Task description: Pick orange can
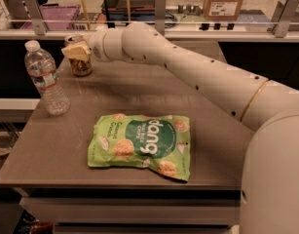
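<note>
The orange can (pixel 82 65) stands upright at the far left of the table, its silver top rim showing. My gripper (pixel 77 51) is at the can, its cream-coloured end covering the can's upper front. The white arm (pixel 188 77) reaches to it from the right, across the back of the table. The can's base rests on the table top.
A clear plastic water bottle (pixel 46 78) stands left of and nearer than the can. A green snack bag (pixel 144 145) lies flat mid-table. The grey table (pixel 61 150) has its front edge low in view. A railing and shelves run behind the table.
</note>
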### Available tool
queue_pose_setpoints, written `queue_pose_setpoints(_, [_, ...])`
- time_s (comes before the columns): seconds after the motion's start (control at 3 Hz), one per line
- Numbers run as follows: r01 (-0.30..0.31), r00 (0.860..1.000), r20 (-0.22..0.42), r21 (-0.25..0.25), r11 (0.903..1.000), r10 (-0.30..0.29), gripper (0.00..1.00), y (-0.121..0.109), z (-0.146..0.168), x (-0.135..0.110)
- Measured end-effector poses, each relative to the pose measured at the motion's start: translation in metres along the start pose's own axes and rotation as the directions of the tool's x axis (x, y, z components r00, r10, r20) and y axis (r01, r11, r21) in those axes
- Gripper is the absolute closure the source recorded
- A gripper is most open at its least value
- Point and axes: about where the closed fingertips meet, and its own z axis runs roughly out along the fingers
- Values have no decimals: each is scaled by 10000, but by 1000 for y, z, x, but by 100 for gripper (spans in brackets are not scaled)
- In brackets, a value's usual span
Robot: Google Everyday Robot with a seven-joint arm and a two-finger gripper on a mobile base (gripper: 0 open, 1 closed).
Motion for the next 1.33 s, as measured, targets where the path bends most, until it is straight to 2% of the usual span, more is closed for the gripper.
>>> queue_pose_setpoints(0.67, [1,10000,-6,-72,10000,-1,87,4,3,0])
queue_pose_setpoints(1.0, [2,10000,-9,-103,9999,-2,100,6,5,0])
queue_pose_setpoints(1.33, [2,10000,-9,-104,9999,-2,100,6,5,0])
